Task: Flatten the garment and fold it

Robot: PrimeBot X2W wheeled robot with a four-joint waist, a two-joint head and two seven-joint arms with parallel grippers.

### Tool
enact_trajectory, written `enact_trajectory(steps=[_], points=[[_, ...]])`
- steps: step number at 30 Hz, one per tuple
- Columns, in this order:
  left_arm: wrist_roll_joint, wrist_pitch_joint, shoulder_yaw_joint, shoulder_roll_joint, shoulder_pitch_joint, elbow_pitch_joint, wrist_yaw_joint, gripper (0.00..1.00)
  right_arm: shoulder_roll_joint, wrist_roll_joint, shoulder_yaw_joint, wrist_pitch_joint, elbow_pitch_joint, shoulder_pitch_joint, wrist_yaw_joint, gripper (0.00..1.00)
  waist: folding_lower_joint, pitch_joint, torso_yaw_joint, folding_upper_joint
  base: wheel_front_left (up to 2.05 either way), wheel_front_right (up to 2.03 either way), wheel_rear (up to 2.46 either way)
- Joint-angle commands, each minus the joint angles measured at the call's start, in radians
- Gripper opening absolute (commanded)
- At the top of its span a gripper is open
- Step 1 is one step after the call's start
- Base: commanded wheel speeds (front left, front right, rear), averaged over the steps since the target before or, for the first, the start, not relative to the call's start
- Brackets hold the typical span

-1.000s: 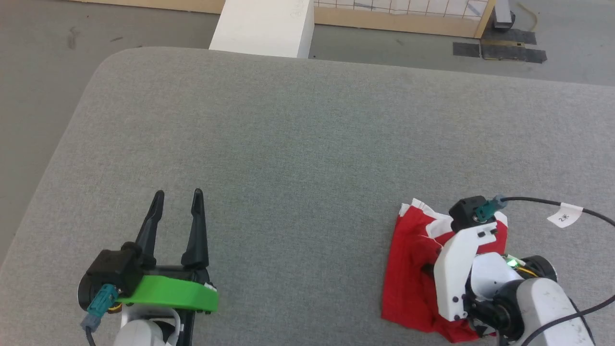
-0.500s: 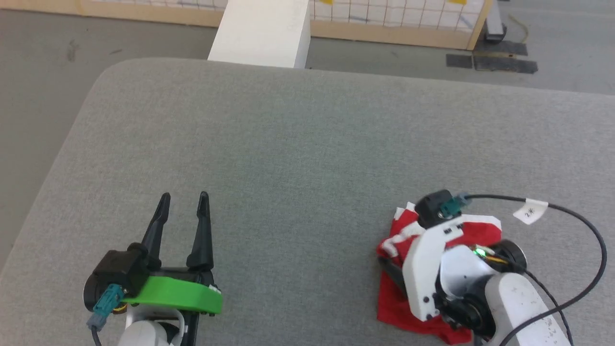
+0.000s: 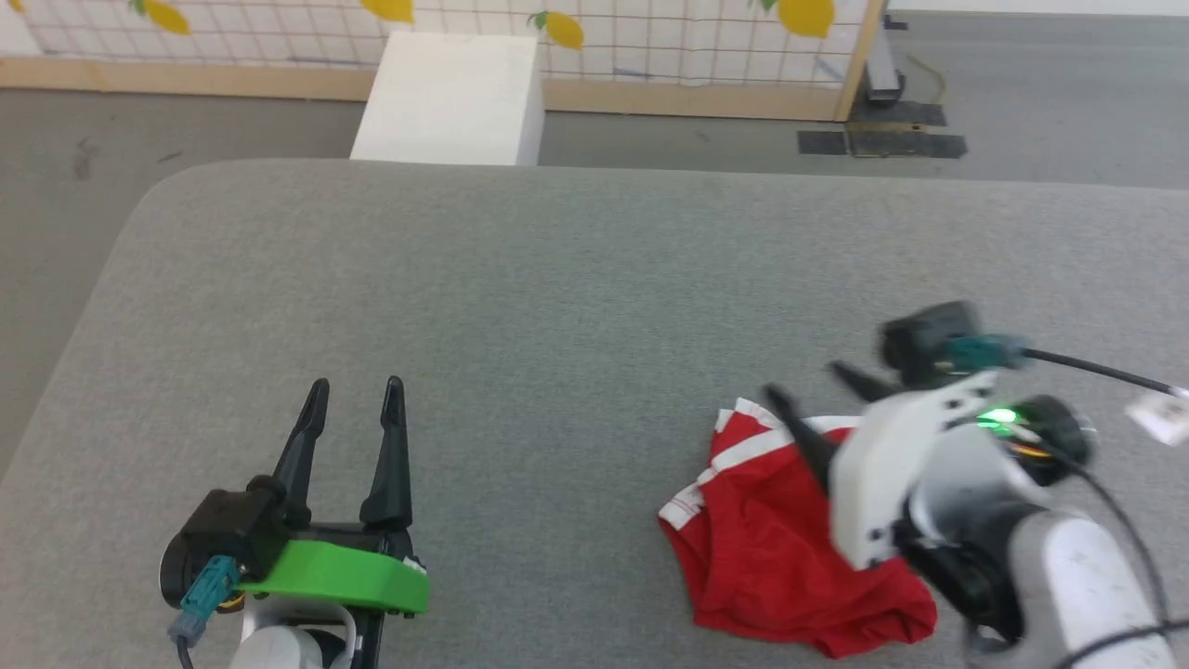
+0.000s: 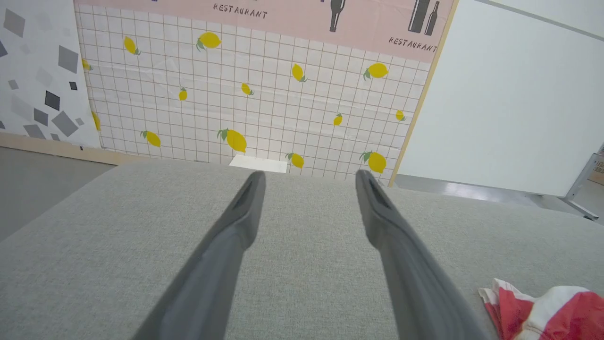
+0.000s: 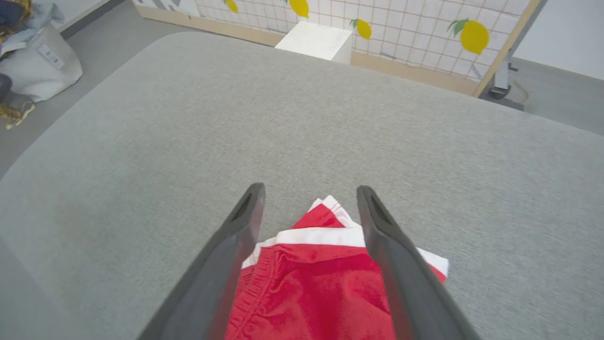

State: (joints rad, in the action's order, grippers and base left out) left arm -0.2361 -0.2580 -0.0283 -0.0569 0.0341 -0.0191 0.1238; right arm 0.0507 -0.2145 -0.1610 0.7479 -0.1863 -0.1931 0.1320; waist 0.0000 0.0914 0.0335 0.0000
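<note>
The garment (image 3: 771,548) is a crumpled heap of red fabric with white trim, lying on the grey padded table (image 3: 557,279) at the near right. My right gripper (image 3: 806,384) hovers open over its far edge, blurred, holding nothing. Seen from the right wrist, the garment (image 5: 311,283) lies below the spread fingers of the right gripper (image 5: 310,190), with a white stripe across its top. At the near left my left gripper (image 3: 358,385) stands open and empty above bare table. From the left wrist, the left gripper (image 4: 310,175) points at the far wall, with the garment (image 4: 552,311) at the lower right corner.
A white box (image 3: 450,98) stands on the floor just past the table's far edge, before a lemon-patterned grid panel (image 3: 650,37). A black cable with a white tag (image 3: 1152,413) trails from the right wrist. A pale bag (image 5: 40,66) sits on the floor beyond the table's left side.
My right gripper has opened and risen off the garment, which now lies loose and shifted slightly left. The head camera has tilted up. The left arm has stayed put.
</note>
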Motion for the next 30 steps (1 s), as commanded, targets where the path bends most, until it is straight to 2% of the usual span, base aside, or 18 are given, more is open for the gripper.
enact_trajectory(steps=[1,6,10,30], points=[[0.003,-0.004,0.001,-0.004,-0.016,0.004,0.007,1.0,0.0,0.017,0.02,-0.013,-0.007,0.026,-0.001,1.0,0.0,-0.005,-0.017,0.0,0.0,0.0,0.0],[0.013,-0.004,0.004,-0.004,-0.011,0.008,0.007,1.0,0.0,0.069,0.143,-0.054,0.001,0.093,-0.001,1.0,0.0,0.002,-0.036,0.0,0.0,0.0,0.0],[0.016,-0.004,0.004,-0.003,-0.009,0.01,0.007,1.0,0.0,0.075,0.182,-0.047,0.058,0.136,-0.001,1.0,0.0,0.008,-0.043,0.0,0.0,0.0,0.0],[0.006,-0.004,0.003,-0.001,0.001,-0.004,0.007,1.0,0.0,0.12,0.173,-0.044,0.392,0.09,-0.001,1.0,0.0,0.033,-0.004,0.0,0.0,0.0,0.0]])
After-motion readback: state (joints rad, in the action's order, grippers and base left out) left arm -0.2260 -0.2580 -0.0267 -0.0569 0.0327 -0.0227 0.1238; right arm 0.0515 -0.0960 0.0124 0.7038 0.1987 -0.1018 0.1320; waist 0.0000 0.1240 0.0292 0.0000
